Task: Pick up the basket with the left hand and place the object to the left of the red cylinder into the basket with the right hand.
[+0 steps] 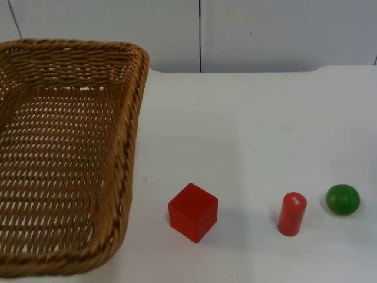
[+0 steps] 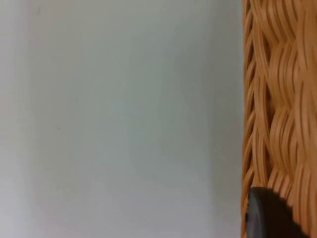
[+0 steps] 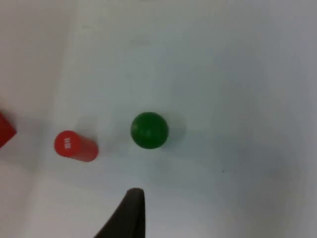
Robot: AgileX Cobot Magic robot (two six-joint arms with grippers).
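Observation:
A brown wicker basket (image 1: 65,153) takes up the left of the top view, looming large and tilted. In the left wrist view my left gripper (image 2: 267,218) is shut on the basket's woven rim (image 2: 277,99). A red cube (image 1: 193,211) lies on the white table, left of the upright red cylinder (image 1: 292,213). A green ball (image 1: 343,199) rests just right of the cylinder. My right gripper (image 3: 130,218) hangs high above the table, with the red cylinder (image 3: 75,146), the green ball (image 3: 149,130) and an edge of the red cube (image 3: 5,131) below it.
The grey partition wall (image 1: 265,32) closes the table at the back. Bare white table (image 1: 259,130) stretches between the basket and the three objects.

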